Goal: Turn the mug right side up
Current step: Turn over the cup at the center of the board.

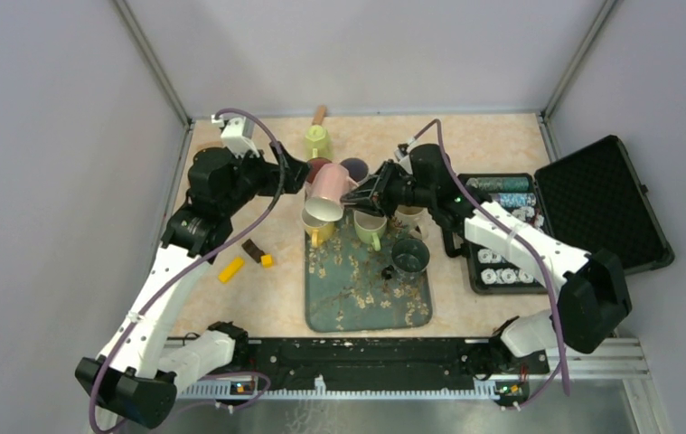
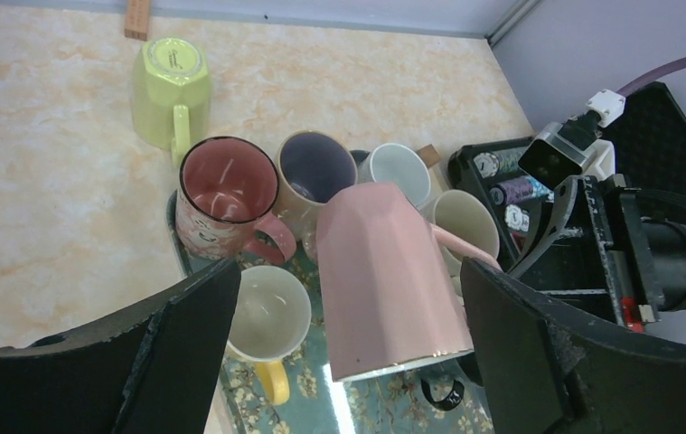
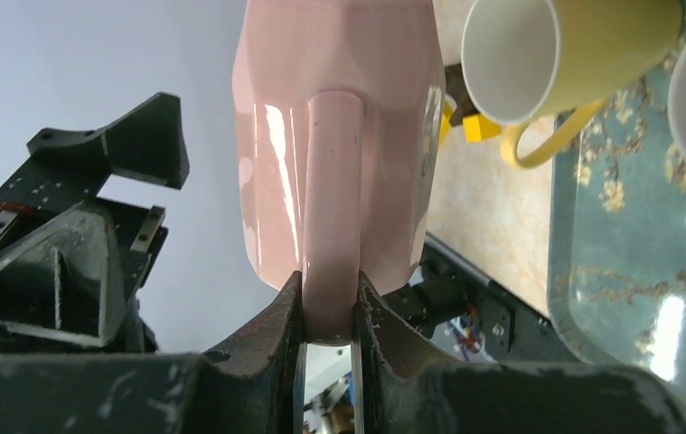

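Note:
The pink faceted mug (image 1: pixel 328 192) hangs in the air over the back of the floral tray (image 1: pixel 366 307). It is tilted, with its white mouth toward the near left and its base up and away. My right gripper (image 1: pixel 357 194) is shut on its handle (image 3: pixel 332 208), pinched between both fingers (image 3: pixel 289 316). My left gripper (image 1: pixel 307 172) is open. In the left wrist view its fingers (image 2: pixel 194 316) stand on either side of the mug (image 2: pixel 384 271), with a clear gap on the left side.
Several upright mugs crowd the tray's back, among them a yellow-handled one (image 2: pixel 267 316) and a dark pink one (image 2: pixel 226 190). A lime mug (image 1: pixel 317 140) sits upside down behind the tray. An open black case (image 1: pixel 592 199) lies to the right. Small blocks (image 1: pixel 230 269) lie to the left.

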Robot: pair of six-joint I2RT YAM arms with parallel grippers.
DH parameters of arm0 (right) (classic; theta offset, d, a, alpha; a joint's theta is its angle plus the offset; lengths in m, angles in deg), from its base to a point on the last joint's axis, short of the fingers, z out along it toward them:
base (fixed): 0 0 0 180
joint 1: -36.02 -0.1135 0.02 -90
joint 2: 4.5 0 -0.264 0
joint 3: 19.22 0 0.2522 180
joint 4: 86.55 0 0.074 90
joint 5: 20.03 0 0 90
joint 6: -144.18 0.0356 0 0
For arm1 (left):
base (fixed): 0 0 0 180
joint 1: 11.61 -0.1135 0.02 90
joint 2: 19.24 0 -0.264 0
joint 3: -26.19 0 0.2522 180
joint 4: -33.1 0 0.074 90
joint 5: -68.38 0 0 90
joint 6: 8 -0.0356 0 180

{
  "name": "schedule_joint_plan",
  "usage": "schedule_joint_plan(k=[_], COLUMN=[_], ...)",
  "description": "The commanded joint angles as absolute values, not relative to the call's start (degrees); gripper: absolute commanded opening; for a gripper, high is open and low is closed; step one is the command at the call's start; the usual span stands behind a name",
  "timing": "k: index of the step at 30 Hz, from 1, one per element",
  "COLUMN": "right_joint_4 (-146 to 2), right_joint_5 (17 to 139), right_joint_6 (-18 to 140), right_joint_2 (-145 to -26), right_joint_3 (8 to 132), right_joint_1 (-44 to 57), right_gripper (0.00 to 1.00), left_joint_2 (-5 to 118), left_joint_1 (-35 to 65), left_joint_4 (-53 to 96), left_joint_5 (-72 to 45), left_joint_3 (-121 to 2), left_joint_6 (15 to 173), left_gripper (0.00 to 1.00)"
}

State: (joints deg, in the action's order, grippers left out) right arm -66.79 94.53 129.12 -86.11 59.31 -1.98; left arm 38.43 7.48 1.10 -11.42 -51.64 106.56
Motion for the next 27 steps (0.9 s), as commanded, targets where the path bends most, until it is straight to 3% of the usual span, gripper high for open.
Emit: schedule_joint_plan(k=[1, 8, 27], right_joint_4=[-67.58, -54.85, -59.81], right_joint_5=[101.09, 104.98, 101.77], right_joint_6=[135.96, 136.42, 158.33], right_joint_2=[-80.05, -74.70, -62.24], right_joint_3=[58.89, 53.66, 30.65], right_joint_1=[-1.42, -1.61, -11.22], right_gripper=[0.00, 0.00, 0.00], left_joint_2=[37.87, 37.34, 37.51], left_joint_1=[7.18, 7.20, 7.19], left_joint_4=[1.16, 1.20, 0.67], left_joint_5=[-8.61, -7.56, -4.71], left_joint_3=[-51.01, -50.00, -47.70], left_joint_6=[106.59, 106.13, 106.01], left_gripper=[0.98, 0.98, 0.98])
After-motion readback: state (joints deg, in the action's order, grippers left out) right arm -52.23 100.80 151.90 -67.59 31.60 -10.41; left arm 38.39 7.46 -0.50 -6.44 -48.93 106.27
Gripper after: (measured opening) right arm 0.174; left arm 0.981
